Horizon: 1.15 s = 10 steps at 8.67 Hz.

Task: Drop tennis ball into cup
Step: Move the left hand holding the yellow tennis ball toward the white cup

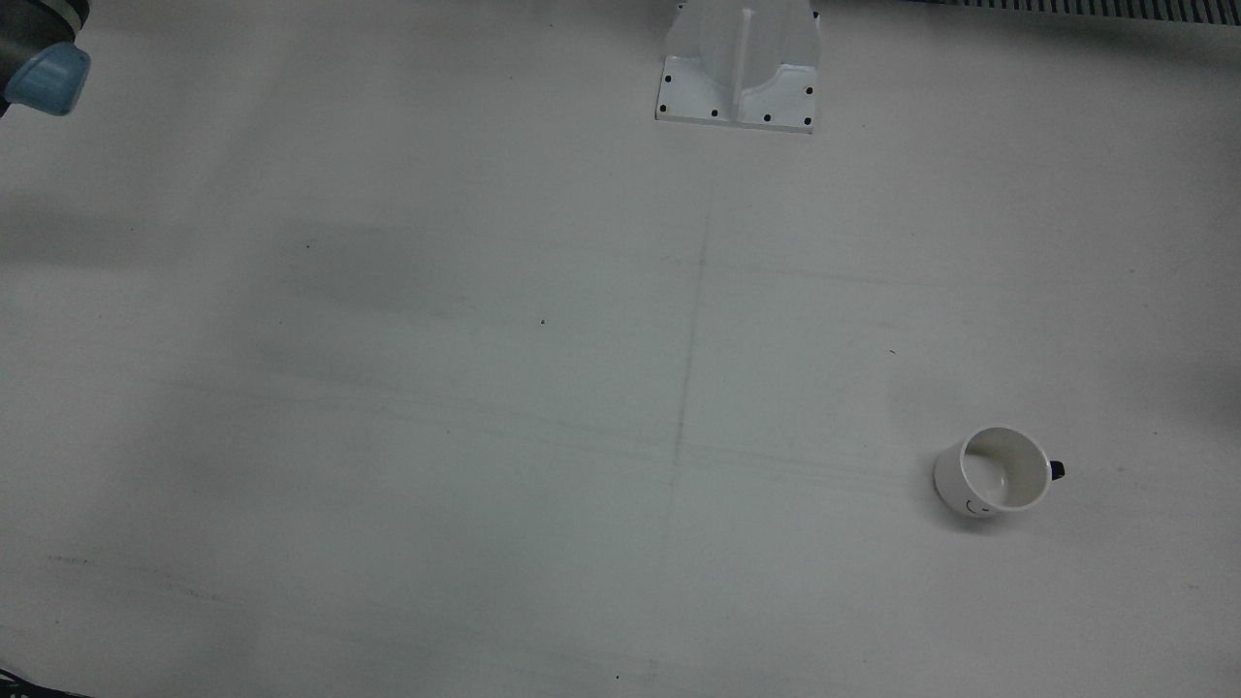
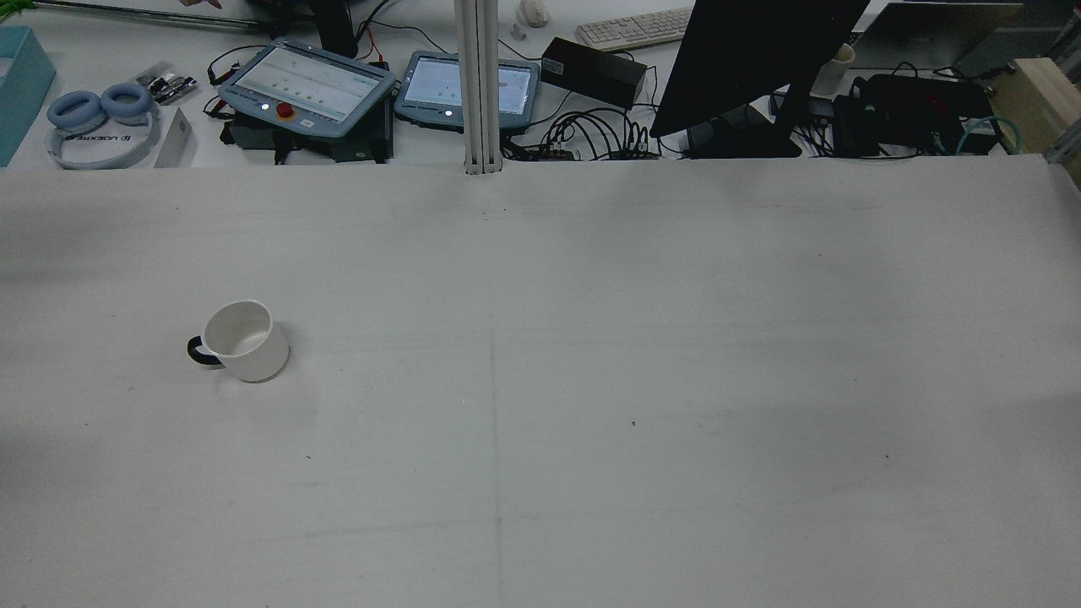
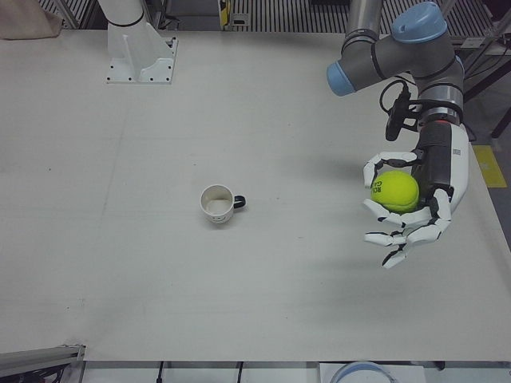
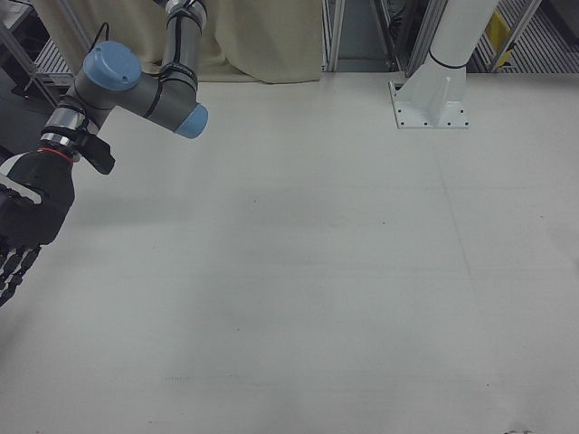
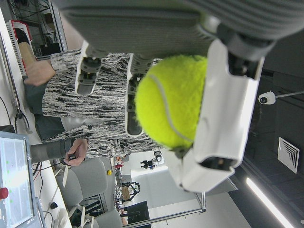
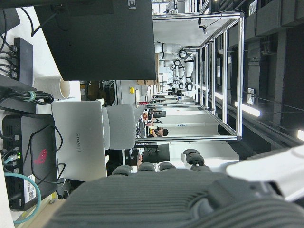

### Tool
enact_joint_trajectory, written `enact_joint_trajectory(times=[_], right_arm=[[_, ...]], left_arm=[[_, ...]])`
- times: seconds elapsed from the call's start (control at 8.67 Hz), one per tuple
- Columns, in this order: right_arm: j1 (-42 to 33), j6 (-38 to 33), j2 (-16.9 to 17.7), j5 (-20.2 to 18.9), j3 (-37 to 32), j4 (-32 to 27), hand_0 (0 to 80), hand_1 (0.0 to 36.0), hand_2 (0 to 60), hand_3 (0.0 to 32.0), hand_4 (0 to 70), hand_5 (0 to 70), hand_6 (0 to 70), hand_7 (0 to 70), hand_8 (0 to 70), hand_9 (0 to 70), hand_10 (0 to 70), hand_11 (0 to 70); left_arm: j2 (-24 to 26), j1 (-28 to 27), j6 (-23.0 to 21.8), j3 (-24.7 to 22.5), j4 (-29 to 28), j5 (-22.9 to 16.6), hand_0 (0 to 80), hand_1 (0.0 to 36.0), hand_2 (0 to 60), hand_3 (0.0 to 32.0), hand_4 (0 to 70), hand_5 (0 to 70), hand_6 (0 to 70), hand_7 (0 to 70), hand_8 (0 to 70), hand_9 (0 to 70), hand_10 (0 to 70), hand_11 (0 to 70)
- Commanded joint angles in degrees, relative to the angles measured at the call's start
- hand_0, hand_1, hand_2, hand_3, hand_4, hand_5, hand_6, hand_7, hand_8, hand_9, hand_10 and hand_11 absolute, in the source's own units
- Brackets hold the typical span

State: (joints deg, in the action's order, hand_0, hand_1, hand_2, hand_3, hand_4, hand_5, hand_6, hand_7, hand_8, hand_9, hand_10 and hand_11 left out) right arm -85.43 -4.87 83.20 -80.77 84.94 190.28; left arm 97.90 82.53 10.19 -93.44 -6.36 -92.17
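- Far left in the right-front view, the right hand (image 4: 25,226) hangs above the worktop (image 4: 317,271) at the picture's edge. Only its dark back and a few fingers (image 4: 13,264) pointing downward show, so I cannot tell whether they are spread or clenched; nothing can be seen in them.
- In the left-front view the white cup (image 3: 217,204) stands upright on the worktop left of centre, mouth up, its dark handle pointing to that view's right. The rear view shows the cup (image 2: 241,340) on the robot's left half of the worktop, with nothing visible inside it.
- Right of the cup and well apart from it, the left hand (image 3: 409,209) is held above the worktop, palm toward the cup.
- The yellow-green tennis ball (image 3: 395,191) sits in that palm, the white fingers (image 3: 389,238) curled around it above and below.
- The left hand view shows the tennis ball (image 5: 172,100) pressed between the fingers (image 5: 223,114).
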Motion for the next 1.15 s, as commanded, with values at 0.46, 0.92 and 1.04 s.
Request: enact_joint_trajectory(times=[0.46, 0.92, 1.04], right_arm=[[0.00, -0.06, 0.03, 0.00, 0.05, 0.00, 0.0, 0.0, 0.0, 0.0, 0.0, 0.0, 0.0, 0.0, 0.0, 0.0, 0.0, 0.0], [0.00, -0.06, 0.03, 0.00, 0.05, 0.00, 0.0, 0.0, 0.0, 0.0, 0.0, 0.0, 0.0, 0.0, 0.0, 0.0, 0.0, 0.0], [-0.09, -0.06, 0.03, 0.00, 0.05, 0.00, 0.0, 0.0, 0.0, 0.0, 0.0, 0.0, 0.0, 0.0, 0.0, 0.0, 0.0, 0.0]], left_arm=[[0.18, -16.57, 1.40, -3.85, -1.55, -2.67, 80.0, 36.0, 56.0, 27.6, 0.0, 31.9, 70.0, 52.2, 36.5, 32.1, 13.2, 23.5], [0.71, -27.84, 6.07, -2.81, -1.99, 0.66, 80.0, 36.0, 55.3, 30.4, 0.0, 31.1, 70.0, 50.7, 34.1, 31.5, 17.4, 29.7], [0.88, -28.12, 6.07, -1.15, -2.86, 0.93, 80.0, 36.0, 53.2, 29.0, 0.0, 29.1, 69.6, 51.5, 31.6, 29.7, 15.2, 26.4]])
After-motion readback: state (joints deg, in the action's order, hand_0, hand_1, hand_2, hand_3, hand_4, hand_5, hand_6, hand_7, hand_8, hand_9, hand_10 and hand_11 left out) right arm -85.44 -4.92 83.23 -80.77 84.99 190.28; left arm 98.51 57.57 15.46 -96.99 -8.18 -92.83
